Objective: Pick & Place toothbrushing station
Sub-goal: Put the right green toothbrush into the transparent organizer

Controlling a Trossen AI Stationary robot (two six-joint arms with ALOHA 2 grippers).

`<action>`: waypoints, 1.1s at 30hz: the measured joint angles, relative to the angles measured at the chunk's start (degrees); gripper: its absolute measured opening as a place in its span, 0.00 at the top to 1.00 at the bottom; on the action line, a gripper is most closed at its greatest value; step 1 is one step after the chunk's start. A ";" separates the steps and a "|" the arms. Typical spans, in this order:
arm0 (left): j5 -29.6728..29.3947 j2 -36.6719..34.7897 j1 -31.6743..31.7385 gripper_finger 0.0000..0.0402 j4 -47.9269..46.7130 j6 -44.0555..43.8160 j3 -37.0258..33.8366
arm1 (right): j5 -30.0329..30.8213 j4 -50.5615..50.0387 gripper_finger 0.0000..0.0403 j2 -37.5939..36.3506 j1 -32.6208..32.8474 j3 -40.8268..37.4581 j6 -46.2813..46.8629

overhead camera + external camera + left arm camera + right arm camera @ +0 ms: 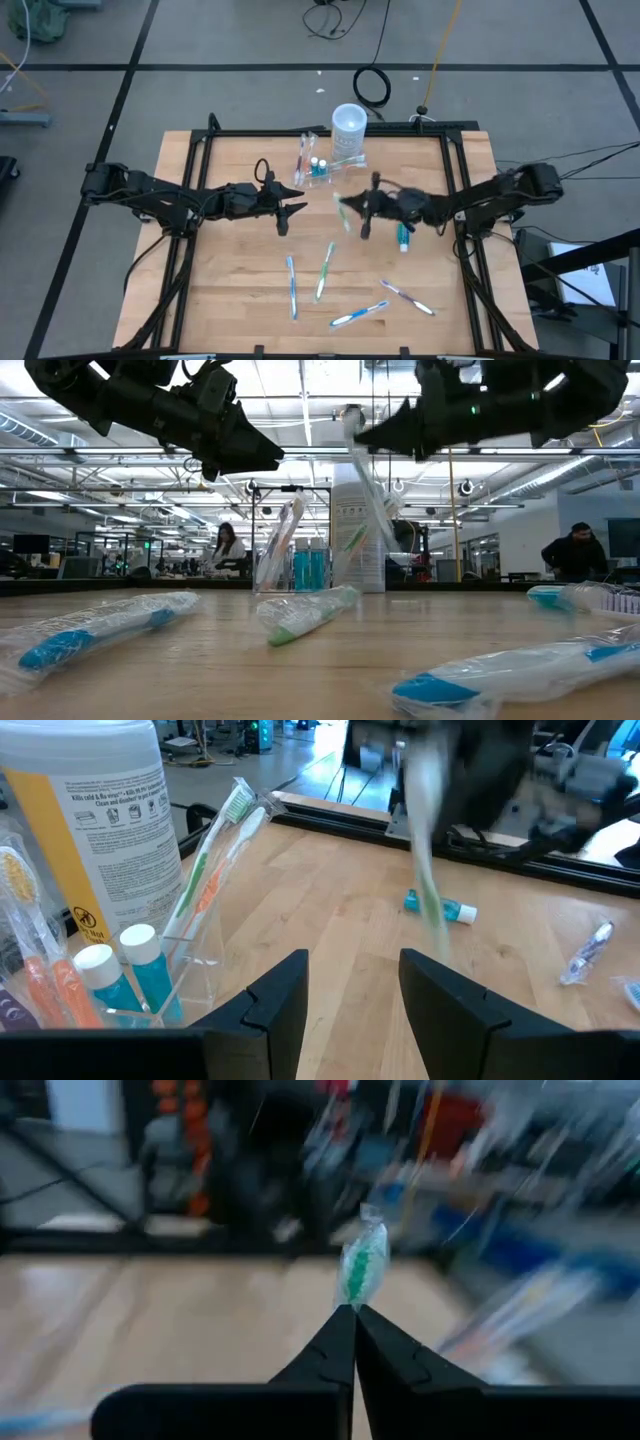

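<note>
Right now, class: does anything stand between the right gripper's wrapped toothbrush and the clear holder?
Nothing visible does. The right gripper is shut on a wrapped green toothbrush above bare table, near the clear holder. The left gripper hangs off to one side.

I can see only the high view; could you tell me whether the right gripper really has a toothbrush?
Observer: Yes. In the right wrist view the right gripper is shut on the end of a wrapped green toothbrush.
Operator: Thank you. Is the left gripper holding anything?
Observer: No. Its wrist view shows the left gripper open and empty, facing the holder.
Operator: And what is in the holder?
Observer: Two white-capped blue tubes, and beside them wrapped brushes leaning in it.
</note>
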 joint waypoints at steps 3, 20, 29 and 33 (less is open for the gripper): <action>0.01 -0.01 0.01 0.60 0.01 0.00 0.00 | 2.54 5.35 1.00 -2.65 -2.26 0.02 -10.03; 0.00 -0.02 0.01 0.60 0.09 2.27 0.00 | -7.35 31.50 1.00 9.48 -21.75 1.27 -18.24; 0.00 0.00 0.01 0.60 0.07 2.40 0.00 | -7.35 29.94 1.00 17.95 -24.67 7.55 -18.00; 0.00 -0.01 0.01 0.60 -0.01 2.40 0.00 | -6.94 26.19 1.00 19.72 -24.01 7.52 -19.75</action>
